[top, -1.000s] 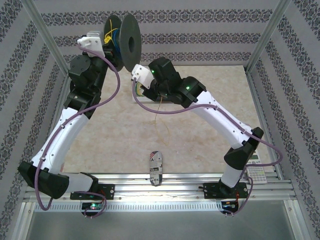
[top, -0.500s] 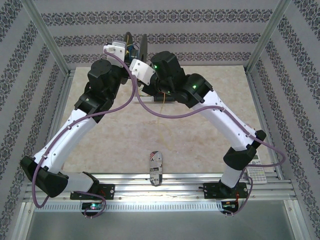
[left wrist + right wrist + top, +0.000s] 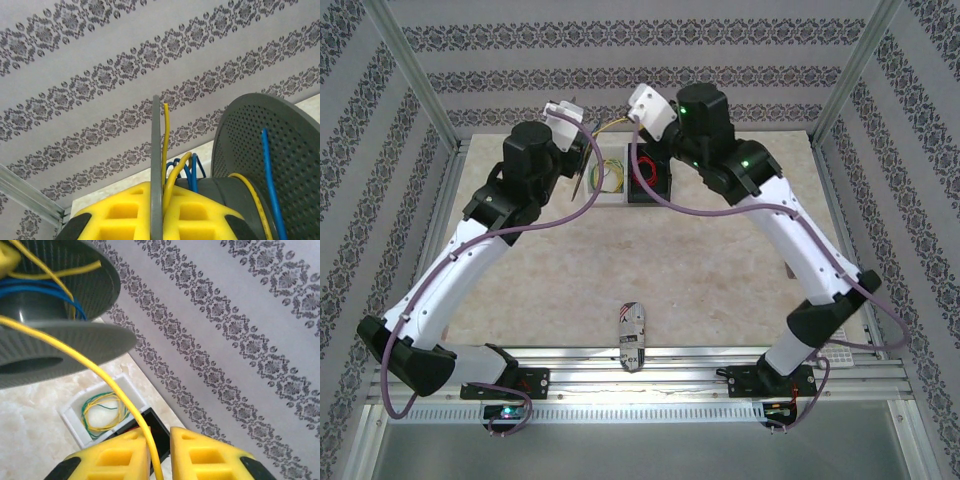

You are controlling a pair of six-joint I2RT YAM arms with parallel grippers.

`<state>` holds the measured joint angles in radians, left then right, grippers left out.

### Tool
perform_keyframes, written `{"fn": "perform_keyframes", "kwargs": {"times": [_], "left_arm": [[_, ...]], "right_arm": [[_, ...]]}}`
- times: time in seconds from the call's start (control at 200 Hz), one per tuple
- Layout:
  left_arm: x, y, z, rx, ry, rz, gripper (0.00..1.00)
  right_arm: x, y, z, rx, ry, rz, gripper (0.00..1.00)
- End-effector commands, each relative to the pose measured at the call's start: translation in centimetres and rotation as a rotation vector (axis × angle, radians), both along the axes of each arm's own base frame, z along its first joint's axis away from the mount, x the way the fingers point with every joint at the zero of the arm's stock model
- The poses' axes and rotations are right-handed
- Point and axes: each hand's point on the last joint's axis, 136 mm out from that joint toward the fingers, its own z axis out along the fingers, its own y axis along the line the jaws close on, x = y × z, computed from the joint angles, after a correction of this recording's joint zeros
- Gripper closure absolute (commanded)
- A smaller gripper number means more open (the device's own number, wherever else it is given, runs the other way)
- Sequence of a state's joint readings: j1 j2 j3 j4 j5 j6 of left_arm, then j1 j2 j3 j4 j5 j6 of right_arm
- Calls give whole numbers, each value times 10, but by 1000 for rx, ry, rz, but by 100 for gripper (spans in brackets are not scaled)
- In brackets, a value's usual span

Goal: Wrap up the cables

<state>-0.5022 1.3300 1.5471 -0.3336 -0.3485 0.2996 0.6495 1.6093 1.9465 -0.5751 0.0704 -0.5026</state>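
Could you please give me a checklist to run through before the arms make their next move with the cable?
1. Left gripper clamped on the spool flange: ok.
2. Yellow cable threaded through the right gripper: ok.
3. Right gripper pinching the cable: not ok, its jaws stand slightly apart.
4. Cable taut toward the spool: not ok, it bows.
5. Cable's free end located: cannot tell.

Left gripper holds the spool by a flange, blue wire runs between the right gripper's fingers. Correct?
Not quite. The right wrist view shows the wire between the fingers of the right gripper is yellow, not blue. The left gripper does hold the spool by a flange.
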Motion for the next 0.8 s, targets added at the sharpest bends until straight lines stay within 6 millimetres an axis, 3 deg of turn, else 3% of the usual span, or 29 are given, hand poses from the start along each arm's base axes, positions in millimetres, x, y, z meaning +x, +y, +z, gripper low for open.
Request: {"fn": "perform_keyframes", "kwargs": {"times": [0.0, 0.225, 0.445, 0.794], "left_arm": [[-30, 22, 76, -22, -158, 19, 100], [-42, 35, 102, 29, -200, 49, 100], [-53, 46, 119, 42, -232, 76, 100], [-57, 50, 134, 58, -252, 88, 100]], "right_arm": [[-1, -9, 8, 107, -30, -21, 87], [7, -51, -20, 146, 30, -96, 90], [12, -87, -39, 167, 77, -147, 79], [8, -116, -65, 207, 129, -199, 83]]}}
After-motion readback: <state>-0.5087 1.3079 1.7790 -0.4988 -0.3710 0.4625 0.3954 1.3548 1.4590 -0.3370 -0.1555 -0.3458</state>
